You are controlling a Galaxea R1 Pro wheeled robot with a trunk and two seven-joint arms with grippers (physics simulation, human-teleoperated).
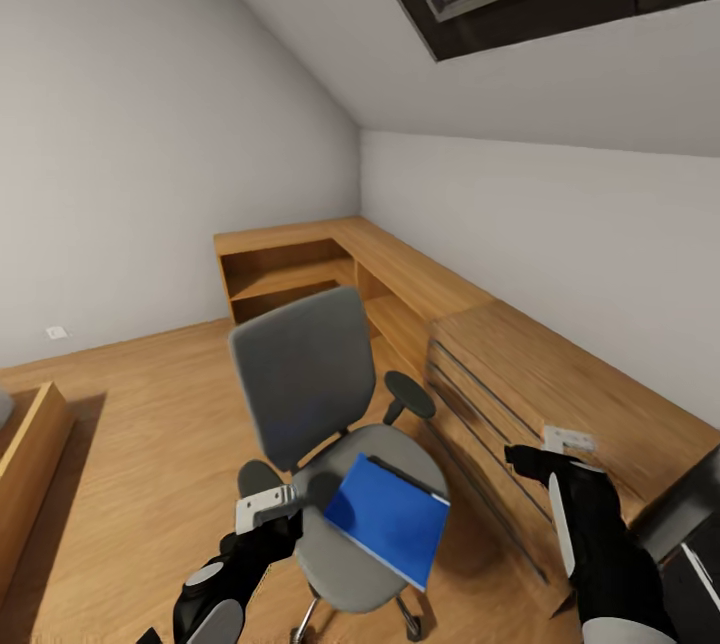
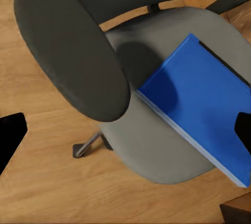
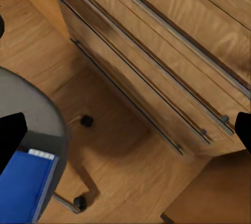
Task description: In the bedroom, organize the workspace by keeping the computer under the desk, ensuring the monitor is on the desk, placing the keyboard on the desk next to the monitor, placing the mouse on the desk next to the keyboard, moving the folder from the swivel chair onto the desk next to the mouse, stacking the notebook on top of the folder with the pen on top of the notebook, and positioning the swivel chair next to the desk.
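Observation:
The grey swivel chair (image 1: 300, 374) stands on the floor in front of the wooden desk (image 1: 600, 384). A blue folder (image 1: 390, 519) lies flat on its seat, reaching over the front edge. My left gripper (image 1: 268, 509) hovers open above the chair's left armrest (image 2: 73, 51), just beside the folder (image 2: 201, 104); its dark fingertips (image 2: 10, 135) stand wide apart with nothing between them. My right gripper (image 1: 545, 459) is open too, held in front of the desk's drawers (image 3: 157, 67), fingertips (image 3: 243, 132) apart. A corner of the folder (image 3: 23, 185) shows below it.
The desk runs along the right wall into a low open shelf unit (image 1: 290, 274) in the corner. A dark object (image 1: 690, 544) is cut off at the lower right. A wooden bed frame (image 1: 30, 454) sits at the left. Bare floor (image 1: 150, 424) lies left of the chair.

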